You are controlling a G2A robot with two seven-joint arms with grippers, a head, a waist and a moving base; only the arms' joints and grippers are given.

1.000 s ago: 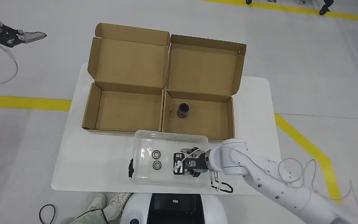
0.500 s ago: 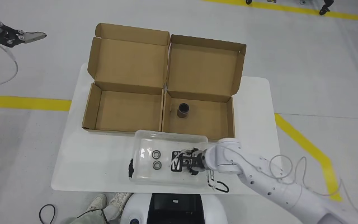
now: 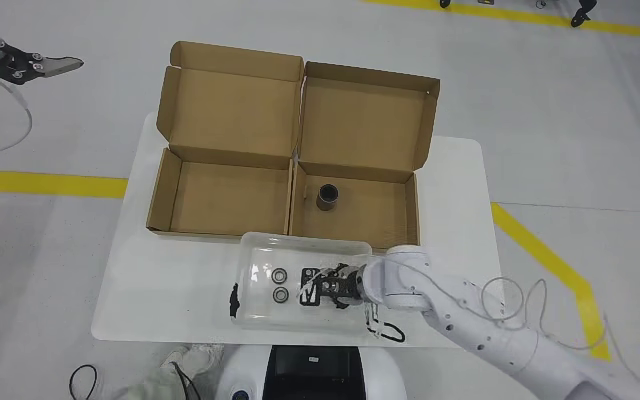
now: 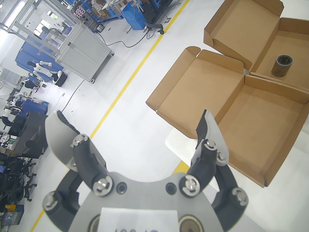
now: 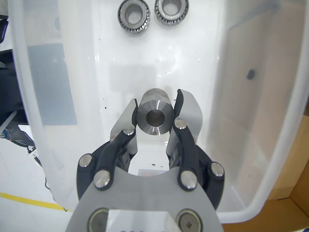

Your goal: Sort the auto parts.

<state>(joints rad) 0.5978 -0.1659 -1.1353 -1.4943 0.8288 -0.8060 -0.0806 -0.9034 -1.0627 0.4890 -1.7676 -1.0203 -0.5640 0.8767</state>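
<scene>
Sliding slightly deeper into the tray, toward the two bearings, the right gripper now clamps the steel sleeve by its sides, the sleeve's long axis running along the fingers. Left gripper hangs open, well beyond the tray.

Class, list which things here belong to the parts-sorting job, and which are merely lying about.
Job: right tool gripping metal sleeve; two bearings; clear bin; two cardboard boxes; dark sleeve in one box.
Lying about: small black object by the bin; yellow floor tape.
</scene>
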